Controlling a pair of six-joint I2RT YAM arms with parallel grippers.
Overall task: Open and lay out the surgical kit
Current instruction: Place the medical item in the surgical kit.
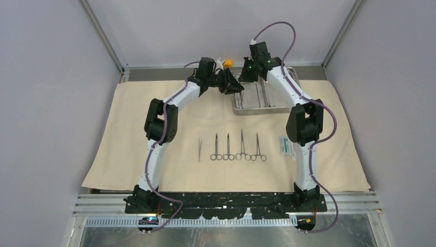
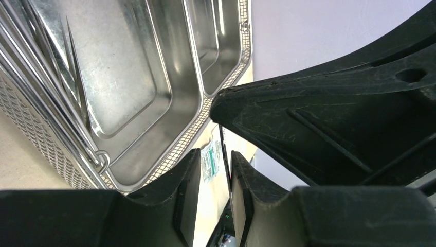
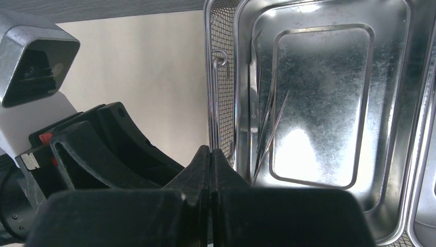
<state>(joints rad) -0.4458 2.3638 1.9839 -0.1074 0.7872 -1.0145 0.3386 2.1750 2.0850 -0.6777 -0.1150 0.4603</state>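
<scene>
The beige cloth [image 1: 128,128] lies spread flat. On it sit tweezers [image 1: 200,149], several ring-handled clamps [image 1: 241,149] in a row, and a white and teal packet [image 1: 284,145]. The steel tray [image 1: 267,105] stands at the back, and thin instruments [image 3: 267,118] lie in its left compartment. Both grippers meet over the tray's near-left corner. My right gripper [image 3: 211,149] is shut, and a slim dark handle [image 2: 224,149], seen edge-on, hangs from its tip. My left gripper [image 2: 216,154] straddles that handle with a narrow gap. The handle lies against one finger [image 2: 241,175].
A wire mesh basket [image 3: 222,31] with a wire loop handle surrounds the tray. A small orange block [image 1: 227,63] sits behind the left gripper. Metal frame rails run along the back and front, close to the cloth's edges.
</scene>
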